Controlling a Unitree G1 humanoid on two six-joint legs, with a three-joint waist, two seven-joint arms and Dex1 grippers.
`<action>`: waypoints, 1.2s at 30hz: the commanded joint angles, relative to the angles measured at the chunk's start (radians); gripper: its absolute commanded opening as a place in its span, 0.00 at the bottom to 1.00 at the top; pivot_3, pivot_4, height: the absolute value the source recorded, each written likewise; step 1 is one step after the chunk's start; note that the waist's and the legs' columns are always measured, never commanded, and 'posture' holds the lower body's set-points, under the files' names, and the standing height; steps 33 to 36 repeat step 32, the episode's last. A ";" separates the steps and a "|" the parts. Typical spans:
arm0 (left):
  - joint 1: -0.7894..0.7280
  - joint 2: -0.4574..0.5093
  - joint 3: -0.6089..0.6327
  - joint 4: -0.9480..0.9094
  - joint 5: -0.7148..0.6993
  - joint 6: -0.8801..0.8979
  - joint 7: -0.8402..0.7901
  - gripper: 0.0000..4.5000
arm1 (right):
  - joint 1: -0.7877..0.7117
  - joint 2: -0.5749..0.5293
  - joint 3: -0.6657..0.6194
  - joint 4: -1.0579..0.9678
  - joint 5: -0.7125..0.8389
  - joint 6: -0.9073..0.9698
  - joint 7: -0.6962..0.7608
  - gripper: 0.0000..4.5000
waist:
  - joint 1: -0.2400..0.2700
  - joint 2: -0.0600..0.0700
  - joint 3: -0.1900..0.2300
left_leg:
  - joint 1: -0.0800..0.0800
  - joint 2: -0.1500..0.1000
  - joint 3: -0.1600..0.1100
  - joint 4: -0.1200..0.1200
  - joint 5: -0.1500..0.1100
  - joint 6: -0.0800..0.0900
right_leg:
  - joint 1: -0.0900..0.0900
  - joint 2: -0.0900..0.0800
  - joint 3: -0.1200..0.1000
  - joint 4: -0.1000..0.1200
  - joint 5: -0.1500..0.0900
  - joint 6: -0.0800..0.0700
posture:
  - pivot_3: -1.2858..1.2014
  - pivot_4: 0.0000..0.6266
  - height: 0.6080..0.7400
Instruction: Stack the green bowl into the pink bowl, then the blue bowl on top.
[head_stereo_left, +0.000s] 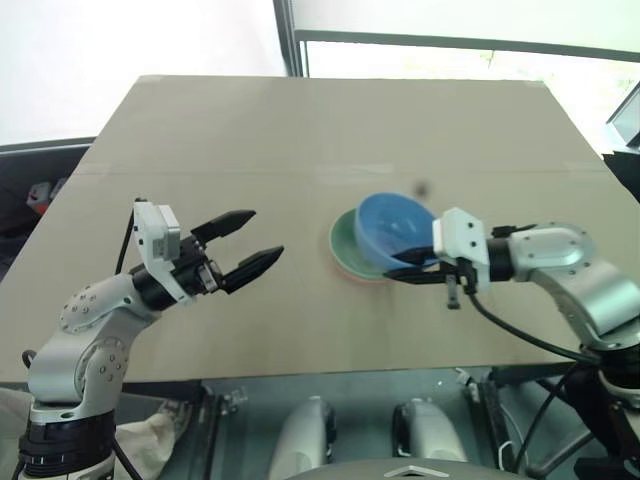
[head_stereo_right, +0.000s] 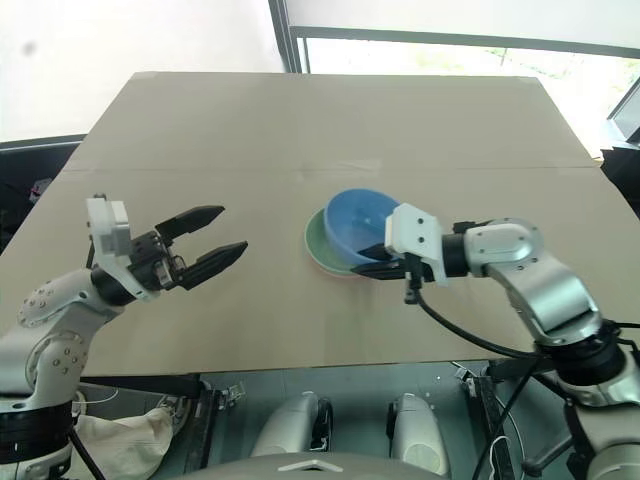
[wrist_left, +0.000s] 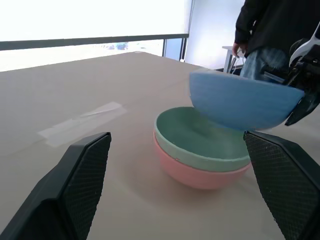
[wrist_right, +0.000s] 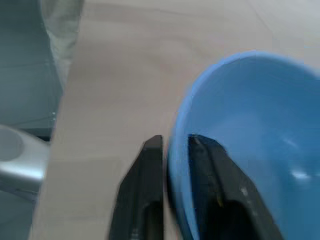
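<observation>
The small round mint-green plastic bowl (wrist_left: 202, 139) is seen already nested in the small round salmon-pink plastic bowl (wrist_left: 197, 172), on the tan tabletop (head_stereo_left: 300, 130). This nested pair is taken as the landmark.

The small round bright blue plastic bowl (head_stereo_left: 395, 232) is held above the pair, tilted and offset toward the robot's right; no contact with the green bowl can be made out. Its wall is pinched by the right gripper (wrist_right: 175, 150), 1 black finger (wrist_right: 147, 190) outside the rim and 1 inside.

The left gripper (head_stereo_left: 245, 245) is held to the robot's left of the pair, well apart from it, with jaws spread wide and nothing between them.

1 of 2 stacking steps is judged done; the blue bowl's placement is judged to be in hand.

Risks judged from here:
- A thin, smooth wall is gripped at 1 point on the rim only; slipping or pivoting of the blue bowl is possible.
- If released while tilted and offset, the blue bowl could catch the green rim, sit crooked, or slide off onto the table.
- A sideways nudge during lowering could shift the light pair, since it is braced by nothing.

A person (wrist_left: 270, 30) is seen standing beyond the table's right side.
</observation>
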 joint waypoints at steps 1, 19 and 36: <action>-0.014 0.028 0.017 0.000 -0.007 -0.002 -0.023 1.00 | -0.049 0.036 -0.006 0.012 -0.035 -0.025 -0.037 0.53 | 0.001 0.000 0.000 | 0.000 0.000 0.000 0.000 0.000 0.000 | 0.000 0.000 0.000 0.000 0.000 0.000 | 0.52 0.24 1.00; 0.238 0.079 0.208 -0.130 -0.002 -0.019 -0.015 1.00 | 0.217 -0.092 -0.488 -0.190 0.318 0.229 -0.117 0.99 | 0.013 -0.001 0.002 | -0.002 0.000 -0.001 -0.002 0.000 0.000 | 0.000 -0.001 -0.003 -0.005 0.000 0.000 | 0.52 0.24 1.00; 0.205 0.126 0.207 -0.133 -0.042 0.060 0.006 1.00 | 0.411 -0.190 -0.649 0.044 0.210 -0.020 -0.055 0.99 | 0.020 -0.001 0.001 | 0.000 0.001 0.001 -0.001 0.000 0.001 | 0.000 0.000 0.001 -0.003 0.000 0.000 | 0.52 0.24 1.00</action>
